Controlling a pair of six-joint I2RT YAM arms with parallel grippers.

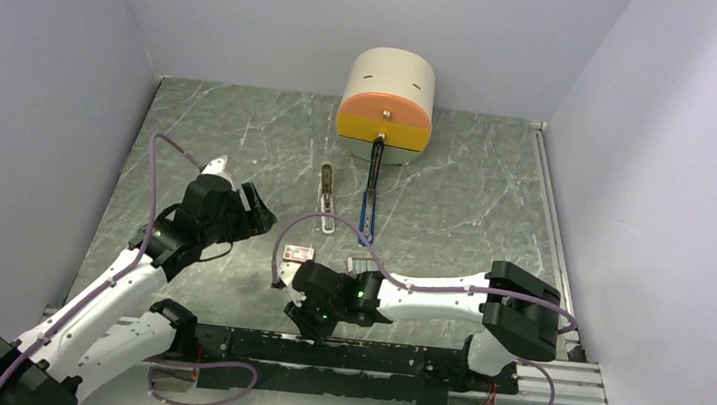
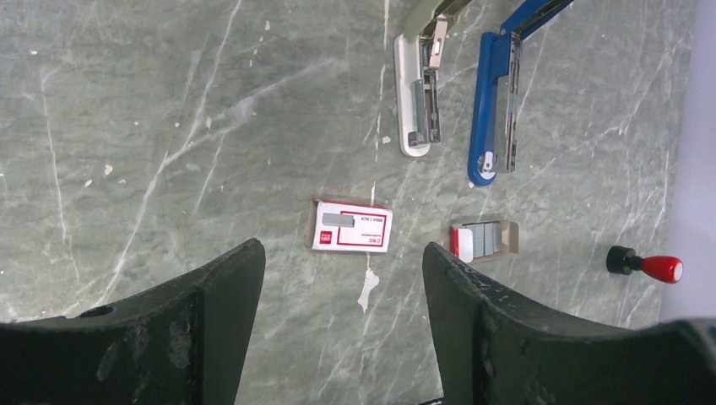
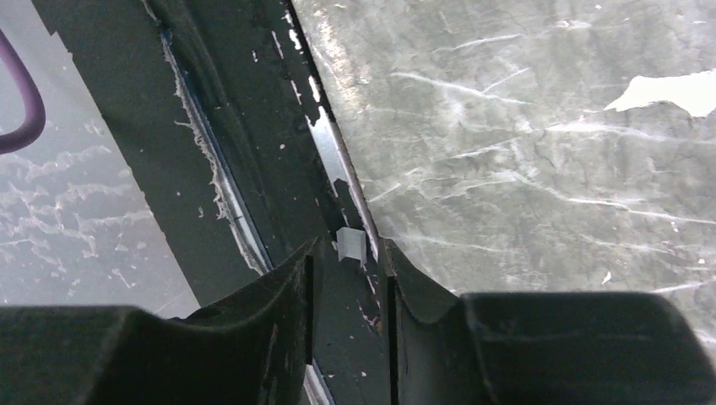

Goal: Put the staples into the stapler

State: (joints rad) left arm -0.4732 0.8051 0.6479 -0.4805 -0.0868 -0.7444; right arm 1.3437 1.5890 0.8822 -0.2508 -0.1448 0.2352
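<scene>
From above: stapler (image 1: 332, 200) lying swung open mid-worktop (image 1: 456, 193). Left hand (image 1: 241, 185) spread wide, holding nothing. Right hand (image 1: 305, 323) down at the black rail (image 1: 398, 358) along the near edge, well apart from the stapler.

Through the left wrist: staples (image 2: 487, 238) sitting in a small open carton (image 2: 508, 236), near the red-and-white box (image 2: 352, 228).

Through the right wrist: fingers (image 3: 270, 287) slightly parted around a small pale sliver (image 3: 351, 245). Pinched or loose — cannot tell. Could drop into the rail's groove if let go here — probably hard to fish out.
</scene>
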